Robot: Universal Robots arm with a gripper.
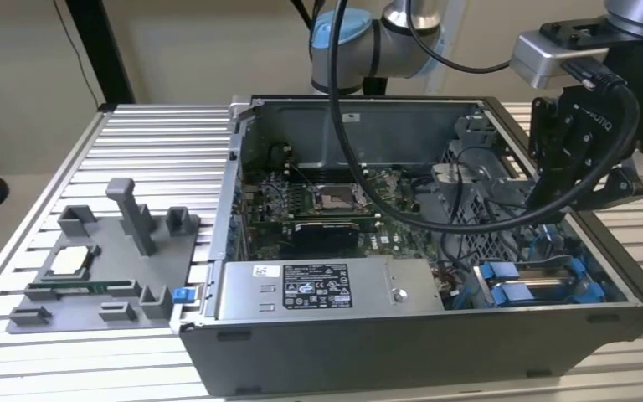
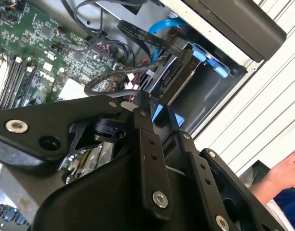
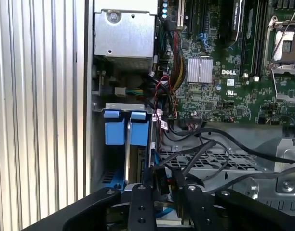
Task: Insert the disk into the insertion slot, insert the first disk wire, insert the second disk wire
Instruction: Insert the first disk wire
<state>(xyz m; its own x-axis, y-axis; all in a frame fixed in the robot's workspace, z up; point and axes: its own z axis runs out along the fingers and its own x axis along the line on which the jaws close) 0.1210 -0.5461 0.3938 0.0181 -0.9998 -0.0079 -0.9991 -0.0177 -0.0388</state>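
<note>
Blue-framed, the disk (image 1: 528,289) sat in its slot (image 3: 119,105), lower right in the exterior view; our gripper (image 3: 163,192) hung open, so we judged no wire underway.

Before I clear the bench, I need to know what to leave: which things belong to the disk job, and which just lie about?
Job: disk, slot, blue wire, gripper.
Lying about: parts tray, power supply.

One case (image 1: 411,360), one motherboard (image 3: 220,101), one power supply (image 1: 321,289), four blue tabs (image 3: 114,130), one grey jig (image 1: 120,270), one claw (image 3: 166,190), one hand (image 2: 282,171).
</note>
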